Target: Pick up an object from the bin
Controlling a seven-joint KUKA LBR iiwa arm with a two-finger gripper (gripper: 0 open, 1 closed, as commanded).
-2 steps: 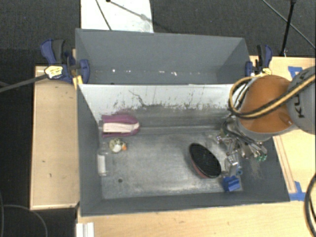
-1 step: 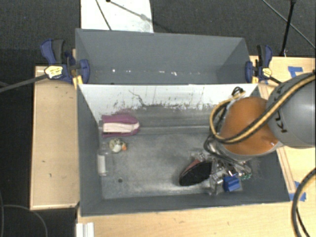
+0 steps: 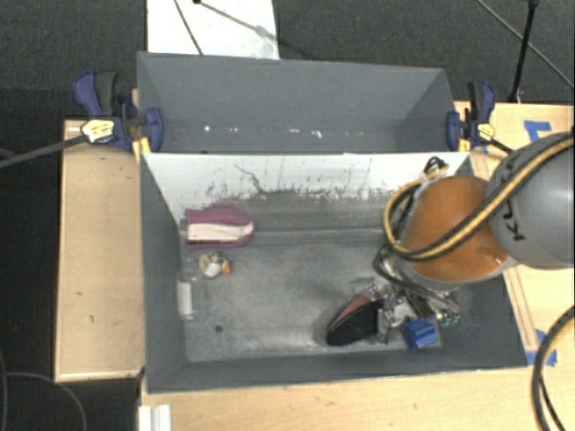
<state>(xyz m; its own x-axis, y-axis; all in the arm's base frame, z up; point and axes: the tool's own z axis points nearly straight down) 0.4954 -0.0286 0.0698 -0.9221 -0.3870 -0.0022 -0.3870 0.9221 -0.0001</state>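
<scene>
My gripper (image 3: 398, 304) is low in the bin's front right part, under the orange wrist cover. Right against it on the left lies a black oval thing with a reddish edge (image 3: 351, 323), on the bin floor. A small blue block (image 3: 420, 334) sits just in front of the gripper, to its right. The view does not show whether either one is between the gripper's parts.
Along the left wall lie a purple and white pad (image 3: 218, 225), a small round pale thing with an orange spot (image 3: 212, 264), and a clear little tube (image 3: 185, 296). The arm and its cables cover the bin's right side.
</scene>
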